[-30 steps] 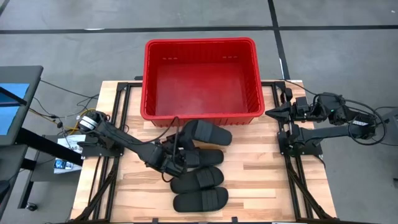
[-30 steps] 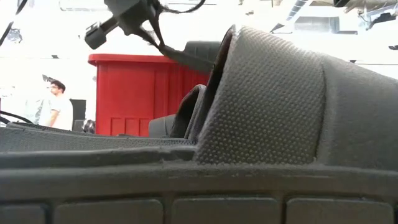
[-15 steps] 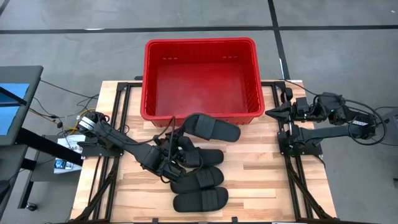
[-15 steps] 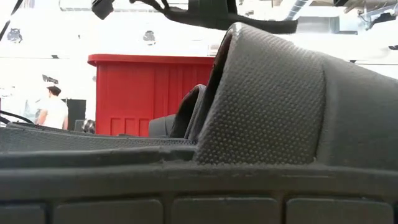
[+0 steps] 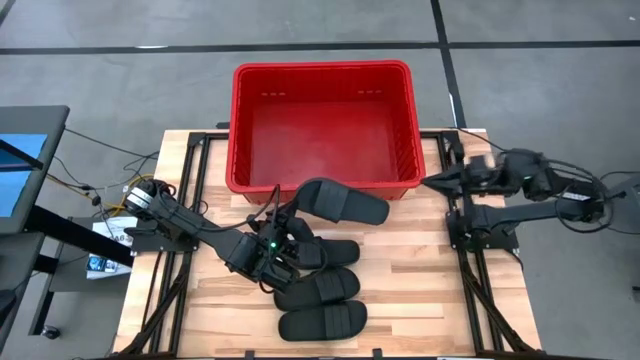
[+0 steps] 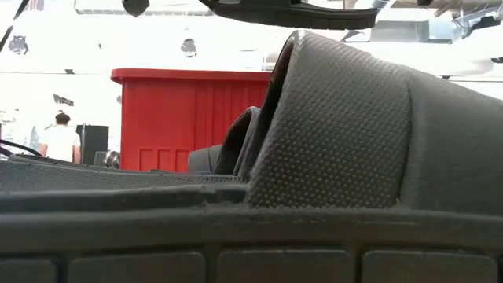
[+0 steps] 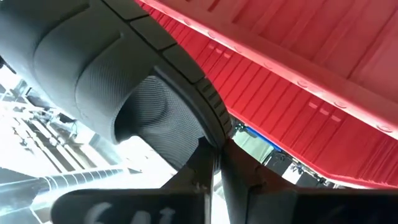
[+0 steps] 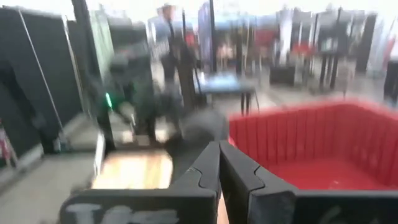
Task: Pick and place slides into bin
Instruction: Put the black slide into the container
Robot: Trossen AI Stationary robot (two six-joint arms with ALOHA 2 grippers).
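While my left gripper [image 5: 283, 232] pinches one sandal [image 5: 342, 203] by its sole edge, lifted near the bin [image 5: 322, 70] front wall, I judge it light, bendy foam; right gripper [image 5: 440, 181] moves closed by the bin.

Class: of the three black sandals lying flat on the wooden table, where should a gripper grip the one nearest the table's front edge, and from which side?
Grip the nearest black slip-on sandal across its wide strap, coming from above: it lies flat, sole down, and the strap arches up for jaws to pinch.
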